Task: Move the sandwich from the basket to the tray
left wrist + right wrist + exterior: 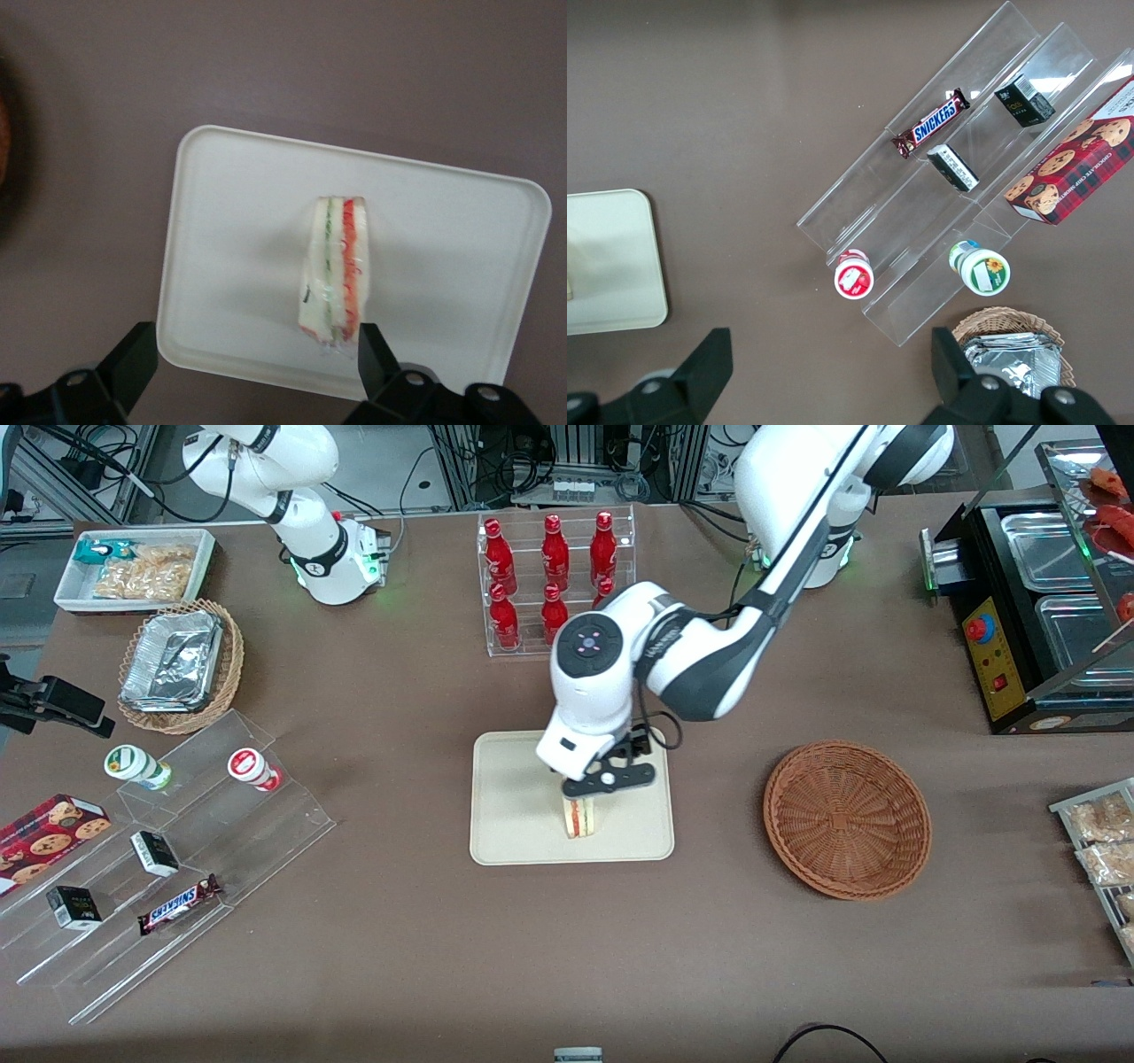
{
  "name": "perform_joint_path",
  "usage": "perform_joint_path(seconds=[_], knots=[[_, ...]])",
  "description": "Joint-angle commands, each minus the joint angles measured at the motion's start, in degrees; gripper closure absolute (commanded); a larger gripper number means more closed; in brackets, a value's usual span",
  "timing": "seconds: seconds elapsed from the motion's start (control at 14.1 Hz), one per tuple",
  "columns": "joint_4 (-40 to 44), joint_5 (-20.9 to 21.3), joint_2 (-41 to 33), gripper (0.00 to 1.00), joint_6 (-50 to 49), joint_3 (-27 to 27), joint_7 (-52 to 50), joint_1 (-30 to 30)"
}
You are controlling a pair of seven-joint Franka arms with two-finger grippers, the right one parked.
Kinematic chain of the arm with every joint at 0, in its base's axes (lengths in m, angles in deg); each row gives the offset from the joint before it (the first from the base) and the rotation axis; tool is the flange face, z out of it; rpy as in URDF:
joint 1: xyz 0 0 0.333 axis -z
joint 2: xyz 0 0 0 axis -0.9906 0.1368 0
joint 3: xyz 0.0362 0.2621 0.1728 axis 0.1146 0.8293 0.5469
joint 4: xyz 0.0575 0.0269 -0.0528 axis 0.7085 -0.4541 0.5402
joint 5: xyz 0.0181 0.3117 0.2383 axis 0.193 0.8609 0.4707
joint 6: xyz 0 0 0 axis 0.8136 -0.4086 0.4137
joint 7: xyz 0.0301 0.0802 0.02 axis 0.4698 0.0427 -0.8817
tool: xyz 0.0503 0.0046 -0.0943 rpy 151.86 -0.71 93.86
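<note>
The sandwich (580, 817) stands on its edge on the beige tray (514, 815), at about the middle of the tray. My left gripper (609, 780) hangs high above it, open. In the left wrist view the sandwich (335, 270) rests on the tray (230, 248), and the gripper (255, 350) has its two fingers spread wide. One fingertip (370, 341) appears right beside the sandwich's lower corner and the other stands well apart from it. The round reddish-brown basket (846, 819) is empty and lies beside the tray, toward the working arm's end.
A clear rack of red bottles (554, 576) stands farther from the front camera than the tray. Acrylic steps with snacks (168, 850), a tan basket of foil trays (177, 664) and a white bin (133, 567) lie toward the parked arm's end. A black appliance (1028, 620) stands at the working arm's end.
</note>
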Motion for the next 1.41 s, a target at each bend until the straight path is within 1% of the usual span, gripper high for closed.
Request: perform_joint_path(seconds=[0.0, 0.21, 0.35, 0.49, 0.57, 0.85, 0.99, 1.06, 1.2, 1.34], knots=[[-7.7, -1.7, -5.5, 0.0, -0.9, 0.4, 1.8, -2.2], [-13.7, -1.8, -10.3, 0.0, -0.8, 0.4, 6.1, -6.8], [-18.2, -2.9, -14.0, 0.0, -0.4, 0.4, 8.2, -9.6], [-21.0, -3.5, -17.3, 0.0, -0.8, 0.4, 11.8, -12.2], [-22.4, -4.4, -19.1, 0.0, -1.0, 0.4, 14.0, -13.6], [-28.3, -4.7, -27.1, 0.0, -1.7, 0.5, 15.4, -18.0], [-29.1, -5.7, -30.4, 0.0, -5.3, 0.1, 15.9, -20.3], [-29.2, -7.0, -32.2, 0.0, -7.1, 0.0, 19.7, -21.9], [-29.1, -9.6, -35.2, 0.0, -12.2, 0.0, 31.8, -25.1], [-28.4, -10.2, -37.7, 0.0, -16.3, 0.4, 40.5, -28.1]])
